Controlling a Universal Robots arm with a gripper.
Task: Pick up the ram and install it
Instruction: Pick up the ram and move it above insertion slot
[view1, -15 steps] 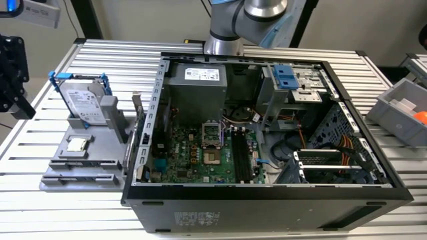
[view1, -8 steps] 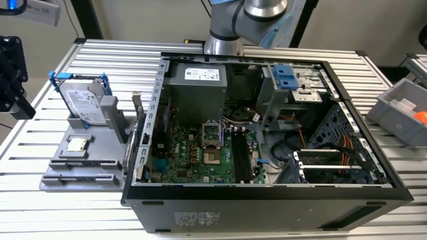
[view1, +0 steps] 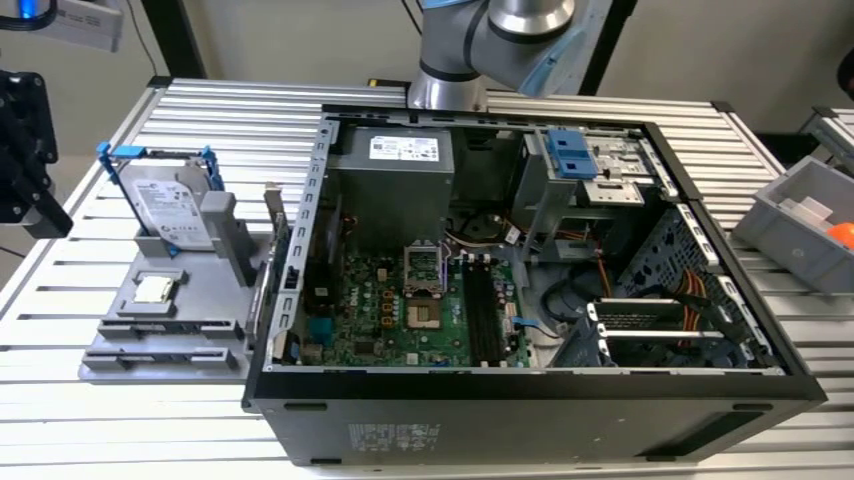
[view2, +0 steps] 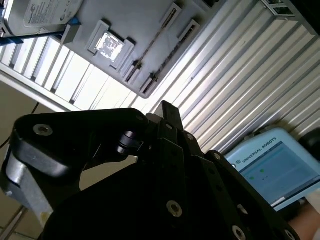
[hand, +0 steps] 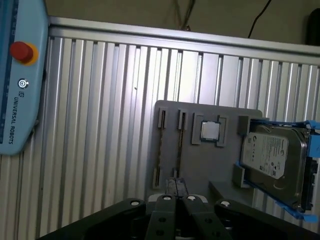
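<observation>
In the first wrist view the gripper (hand: 176, 186) is seen nearest, its two fingers pressed together with nothing between them. It is held off the grey tray (hand: 200, 165), not touching it. On the tray the ram (hand: 179, 150) is stood on edge in a slotted holder, with a second thin strip (hand: 160, 150) alongside. Farther along the tray a square processor chip (hand: 210, 131) is seated, and at the tray's end a hard drive (hand: 275, 160) in a blue frame is propped. In the exterior view an open computer case (view1: 534, 400) is set just beside the tray.
</observation>
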